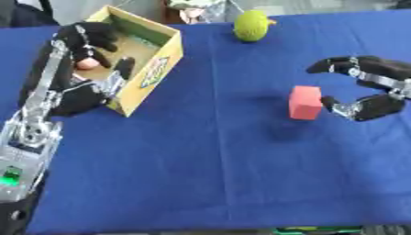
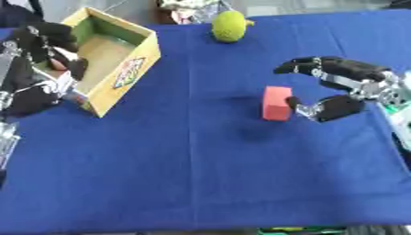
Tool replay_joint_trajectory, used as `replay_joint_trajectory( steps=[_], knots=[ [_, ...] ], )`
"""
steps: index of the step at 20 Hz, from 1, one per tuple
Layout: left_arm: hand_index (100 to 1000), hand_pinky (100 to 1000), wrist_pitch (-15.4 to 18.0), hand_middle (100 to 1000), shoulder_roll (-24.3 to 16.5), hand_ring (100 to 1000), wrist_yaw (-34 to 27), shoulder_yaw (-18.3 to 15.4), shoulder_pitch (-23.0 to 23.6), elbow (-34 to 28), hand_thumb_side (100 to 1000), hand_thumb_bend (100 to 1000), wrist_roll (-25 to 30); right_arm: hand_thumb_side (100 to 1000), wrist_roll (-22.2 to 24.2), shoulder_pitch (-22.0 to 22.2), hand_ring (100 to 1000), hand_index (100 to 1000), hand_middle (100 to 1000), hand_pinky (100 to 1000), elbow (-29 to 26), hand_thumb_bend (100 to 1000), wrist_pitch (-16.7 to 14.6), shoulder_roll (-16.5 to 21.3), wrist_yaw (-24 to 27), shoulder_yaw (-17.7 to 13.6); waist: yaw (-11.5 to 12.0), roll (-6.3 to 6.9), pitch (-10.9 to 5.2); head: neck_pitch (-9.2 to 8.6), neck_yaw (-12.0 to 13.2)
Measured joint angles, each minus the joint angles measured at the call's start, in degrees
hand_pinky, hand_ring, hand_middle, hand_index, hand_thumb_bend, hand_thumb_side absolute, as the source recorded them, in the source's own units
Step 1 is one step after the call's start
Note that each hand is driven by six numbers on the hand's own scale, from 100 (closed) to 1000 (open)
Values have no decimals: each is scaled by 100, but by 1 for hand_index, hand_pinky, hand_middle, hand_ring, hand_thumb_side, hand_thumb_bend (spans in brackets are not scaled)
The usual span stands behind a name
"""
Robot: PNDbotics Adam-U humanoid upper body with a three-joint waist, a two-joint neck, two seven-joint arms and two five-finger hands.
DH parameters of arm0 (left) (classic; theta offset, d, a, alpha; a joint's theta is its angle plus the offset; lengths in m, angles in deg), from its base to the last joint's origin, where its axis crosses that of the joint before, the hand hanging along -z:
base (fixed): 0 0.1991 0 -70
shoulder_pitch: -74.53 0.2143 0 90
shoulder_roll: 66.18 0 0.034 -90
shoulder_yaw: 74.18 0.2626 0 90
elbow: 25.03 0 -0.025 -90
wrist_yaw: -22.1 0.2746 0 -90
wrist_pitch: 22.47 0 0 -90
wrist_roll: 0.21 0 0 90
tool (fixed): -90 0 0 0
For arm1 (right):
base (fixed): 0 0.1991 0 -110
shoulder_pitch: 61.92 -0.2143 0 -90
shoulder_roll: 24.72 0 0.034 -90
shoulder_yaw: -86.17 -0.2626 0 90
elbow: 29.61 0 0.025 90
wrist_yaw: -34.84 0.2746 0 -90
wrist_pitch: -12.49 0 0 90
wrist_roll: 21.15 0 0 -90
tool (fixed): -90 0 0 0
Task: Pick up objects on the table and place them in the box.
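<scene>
**Right hand at the red block, left hand over the box**

While the blue cloth is covering the whole table, a red block is sitting right of centre on it, standing up on one face and casting a soft shadow to its lower left. The right hand is reaching in from the right edge, its fingers arching spread above and beyond the block and its thumb curling in low, with the thumb tip lying just beside the block's right face; whether it is actually touching cannot be told. The fingers are standing apart from the block, so the hand is gaping around it rather than pinching it.

A yellow-green ball with a rough surface is resting near the far edge of the cloth, well apart from the block and from both hands.

At the far left a yellow cardboard box is lying open-topped and askew, with a green inner wall and a printed label on its near side. The left hand is hanging over the box's left part, fingers curled round a small pinkish thing that is showing between them, inside the box's outline. The left forearm, silver and black, is running down the left edge, with a green light glowing near its lower end
</scene>
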Motion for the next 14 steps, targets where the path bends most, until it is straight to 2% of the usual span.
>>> replay_joint_trajectory(
  steps=[8,14],
  knots=[
    [765,491,-14,621,62,631,44,-12,35,50,397,399,57,657,-157,-151,910,966,881,887,233,100,-329,-162,-813,4,26,-12,5,2,-19],
    [765,491,-12,620,75,630,45,-12,47,67,401,399,87,668,-241,-209,910,966,883,887,421,100,-411,-277,-1173,-1,30,-12,15,7,-51]
  ],
)
